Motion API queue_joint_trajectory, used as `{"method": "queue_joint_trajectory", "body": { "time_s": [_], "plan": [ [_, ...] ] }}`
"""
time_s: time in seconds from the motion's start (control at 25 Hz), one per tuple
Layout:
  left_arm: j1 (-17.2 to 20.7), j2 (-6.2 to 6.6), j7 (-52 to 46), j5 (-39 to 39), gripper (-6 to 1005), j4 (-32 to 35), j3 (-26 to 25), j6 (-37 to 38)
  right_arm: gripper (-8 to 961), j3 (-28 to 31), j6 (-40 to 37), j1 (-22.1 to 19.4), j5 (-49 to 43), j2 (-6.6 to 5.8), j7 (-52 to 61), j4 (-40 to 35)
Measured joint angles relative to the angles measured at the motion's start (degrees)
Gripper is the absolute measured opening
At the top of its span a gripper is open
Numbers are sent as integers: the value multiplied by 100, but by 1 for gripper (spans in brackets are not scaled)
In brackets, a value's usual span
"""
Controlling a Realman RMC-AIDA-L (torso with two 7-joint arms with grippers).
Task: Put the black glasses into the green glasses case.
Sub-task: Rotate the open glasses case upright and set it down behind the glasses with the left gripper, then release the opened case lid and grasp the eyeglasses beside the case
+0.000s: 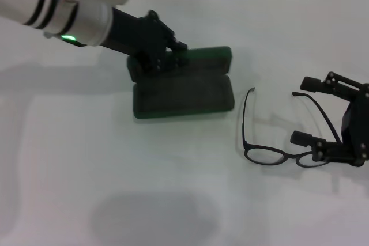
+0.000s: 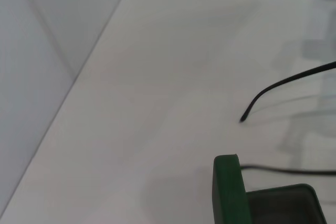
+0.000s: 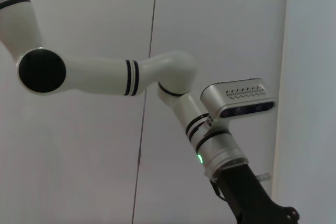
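The green glasses case [image 1: 184, 96] hangs open from my left gripper above the table's middle, its lid standing up along the far side. My left gripper [image 1: 172, 55] is at the lid's left end, shut on it. The left wrist view shows the lid's edge of the case [image 2: 229, 192] and a temple of the black glasses [image 2: 283, 83]. The black glasses [image 1: 266, 155] lie unfolded on the table right of the case, lenses toward me. My right gripper [image 1: 308, 111] is open and raised at their right side. Its fingers straddle the right temple in the head view, and the near one overlaps the frame there.
The white table [image 1: 86, 159] meets a pale wall at the back. My left arm [image 1: 63, 10] reaches in from the upper left over the table. The right wrist view shows only the wall and my left arm [image 3: 157, 72].
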Motion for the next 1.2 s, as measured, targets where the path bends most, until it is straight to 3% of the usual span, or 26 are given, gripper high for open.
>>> {"method": "queue_joint_trajectory", "body": {
  "time_s": [0.16,0.2,0.4,0.6,0.76,0.96,1.08,1.2],
  "plan": [
    [-183,-9,61,4,193,-253,221,-25,836,1,-22,-79,0,12,-68,39],
    [-240,-16,64,20,193,-406,504,-160,836,2,-24,-90,0,14,-71,39],
    [-164,-41,57,-10,193,-414,747,-398,836,25,-88,-181,0,17,-78,20],
    [-104,-32,-110,-132,332,-195,795,-333,835,58,-168,-255,0,7,-81,-14],
    [54,-18,-244,-397,368,-23,735,-29,835,60,-180,-254,13,3,-83,-20],
    [633,-23,-261,-2000,414,-61,401,234,835,131,-139,-172,-72,-28,263,-225],
    [1130,-28,-1,-3184,441,-343,366,445,835,141,-63,-27,-737,-150,1499,-1275],
    [1650,-48,489,-4188,451,-911,380,557,834,144,28,94,-1679,-172,2870,-2717]
  ]
}}
